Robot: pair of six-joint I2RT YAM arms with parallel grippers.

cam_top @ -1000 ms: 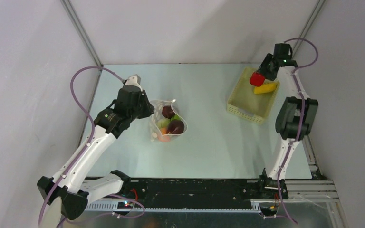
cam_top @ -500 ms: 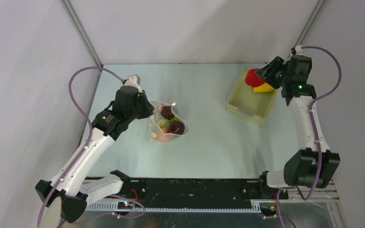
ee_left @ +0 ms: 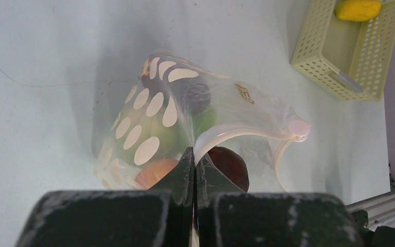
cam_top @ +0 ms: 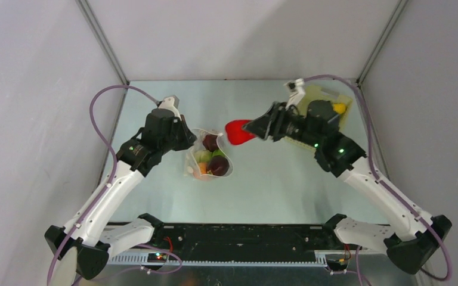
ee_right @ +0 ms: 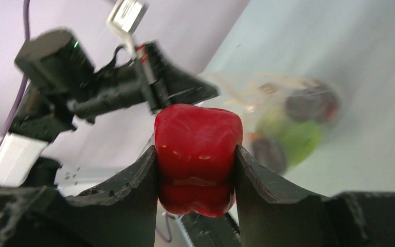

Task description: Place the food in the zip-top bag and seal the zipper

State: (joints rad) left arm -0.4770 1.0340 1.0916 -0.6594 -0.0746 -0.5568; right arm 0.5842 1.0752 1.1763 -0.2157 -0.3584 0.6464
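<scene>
Overhead view: the zip-top bag (cam_top: 210,156) is seen left of the middle of the table (cam_top: 274,185). Its mouth is held up and open, and maroon, green and orange food (cam_top: 217,165) lies inside. Its left rim is pinched by the left gripper (cam_top: 183,138), whose fingers are fully closed. A red toy (cam_top: 236,131) is gripped between the half-spread fingers of the right gripper (cam_top: 250,127), in the air just right of the bag's far edge. A pale yellow basket (cam_top: 332,95) stands at the far right, partly hidden by the right arm, with a yellow fruit (cam_top: 339,108) in it.

Left wrist view: the jaws are pressed together on the whitish zipper (ee_left: 236,135), which curves away to the right. A maroon piece (ee_left: 230,163) lies just beyond the fingers and an orange piece (ee_left: 153,172) lies to its left. The basket is seen at the far right corner.

Right wrist view: the red toy is clamped on both sides by the dark fingers (ee_right: 133,190). Beyond it the bag and the left arm (ee_right: 82,87) are seen, both blurred.
</scene>
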